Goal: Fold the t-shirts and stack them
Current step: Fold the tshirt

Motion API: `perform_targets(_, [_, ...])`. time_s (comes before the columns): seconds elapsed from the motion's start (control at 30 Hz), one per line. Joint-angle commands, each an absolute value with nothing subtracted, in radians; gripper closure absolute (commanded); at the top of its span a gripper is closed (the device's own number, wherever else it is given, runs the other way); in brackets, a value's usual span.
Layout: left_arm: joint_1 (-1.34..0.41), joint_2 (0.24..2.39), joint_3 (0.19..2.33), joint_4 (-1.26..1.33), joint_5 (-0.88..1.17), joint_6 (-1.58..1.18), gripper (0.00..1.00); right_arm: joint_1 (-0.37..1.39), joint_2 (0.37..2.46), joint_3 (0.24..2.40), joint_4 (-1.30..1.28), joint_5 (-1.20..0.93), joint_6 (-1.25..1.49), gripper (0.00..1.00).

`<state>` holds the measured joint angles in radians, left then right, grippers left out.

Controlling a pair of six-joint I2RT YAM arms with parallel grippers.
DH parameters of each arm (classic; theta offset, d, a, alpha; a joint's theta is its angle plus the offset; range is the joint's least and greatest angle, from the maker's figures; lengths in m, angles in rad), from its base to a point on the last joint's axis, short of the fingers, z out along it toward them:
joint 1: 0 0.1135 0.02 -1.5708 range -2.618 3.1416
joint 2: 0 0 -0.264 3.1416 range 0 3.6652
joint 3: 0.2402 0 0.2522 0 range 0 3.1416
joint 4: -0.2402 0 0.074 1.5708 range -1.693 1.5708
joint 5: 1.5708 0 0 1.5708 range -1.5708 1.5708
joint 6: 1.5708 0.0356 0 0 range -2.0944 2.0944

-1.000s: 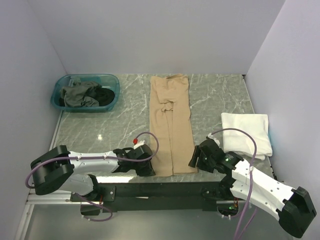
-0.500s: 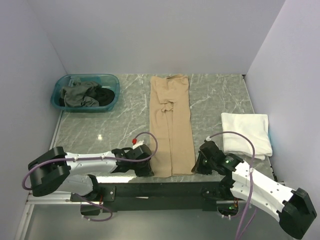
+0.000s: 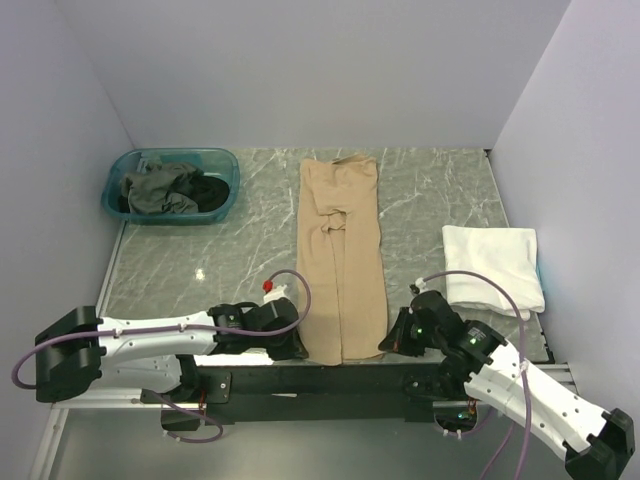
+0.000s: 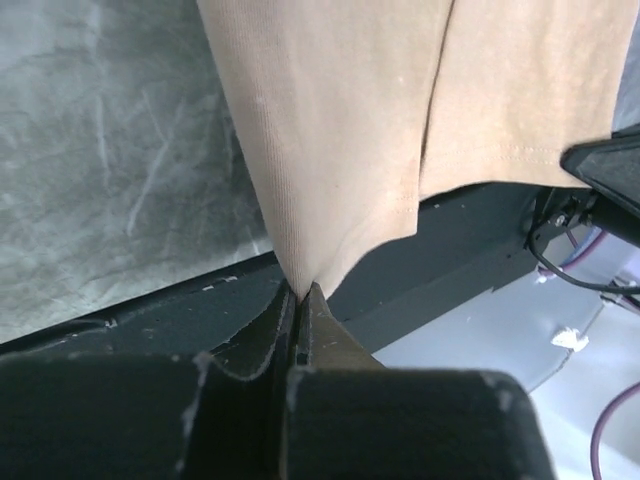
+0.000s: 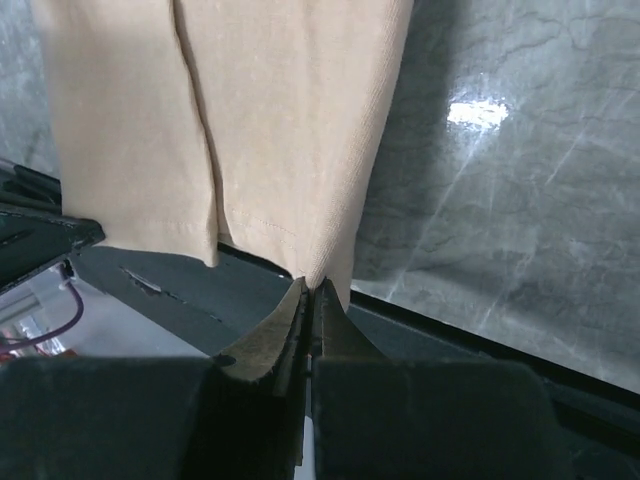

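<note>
A tan t-shirt, folded into a long narrow strip, lies down the middle of the marble table. My left gripper is shut on its near left corner. My right gripper is shut on its near right corner. Both corners are pulled past the table's near edge, over the black rail. A folded white t-shirt rests at the right. Grey-green and black t-shirts lie crumpled in the tub.
The teal plastic tub stands at the back left corner. The black rail runs along the near edge between the arm bases. White walls close in the table on three sides.
Both grippers have closed on the tan t-shirt's near corners and drawn them toward the near edge. The shirt has slid slightly nearer, and both arms have pulled back.
</note>
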<state>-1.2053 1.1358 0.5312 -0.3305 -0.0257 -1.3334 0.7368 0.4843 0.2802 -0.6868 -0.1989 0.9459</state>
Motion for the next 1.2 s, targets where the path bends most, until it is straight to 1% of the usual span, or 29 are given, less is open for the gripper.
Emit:
perform_targets(0.0, [-1.209,1.100,0.558,-0.357,-0.084,-1.356,0.99,0.744,0.506,0.360,-0.681,-0.157,0.936,1.00])
perform_targets(0.13, [-1.166,1.091,0.600,-0.354,-0.166,-1.325,0.99,0.739,0.580,0.432,-0.654,-0.049,0.911,1.00])
perform_targets(0.23, [-1.069,1.107,0.626,-0.325,-0.153,-1.261,0.99,0.730,0.655,0.508,-0.627,-0.014,0.884,1.00])
perform_targets(0.3, [-1.004,1.120,0.649,-0.298,-0.135,-1.188,0.99,0.727,0.695,0.560,-0.602,0.047,0.864,1.00])
perform_targets(0.37, [-0.977,1.129,0.693,-0.252,-0.130,-1.116,0.99,0.712,0.742,0.589,-0.581,0.078,0.841,1.00])
perform_targets(0.47, [-0.939,1.167,0.790,-0.287,-0.175,-1.059,0.99,0.672,0.808,0.646,-0.560,0.098,0.805,1.00])
perform_targets(0.57, [-0.856,1.206,0.836,-0.255,-0.163,-1.013,0.99,0.628,0.853,0.693,-0.531,0.138,0.779,1.00])
perform_targets(0.87, [-0.727,1.351,0.951,-0.172,-0.089,-0.910,0.99,0.491,1.028,0.833,-0.434,0.081,0.678,1.00])
perform_targets(1.0, [-0.686,1.457,1.034,-0.176,-0.061,-0.877,0.99,0.437,1.095,0.873,-0.399,0.054,0.650,1.00])
perform_targets(1.17, [-0.631,1.535,1.095,-0.179,-0.028,-0.844,0.99,0.388,1.195,0.928,-0.370,0.011,0.621,1.00])
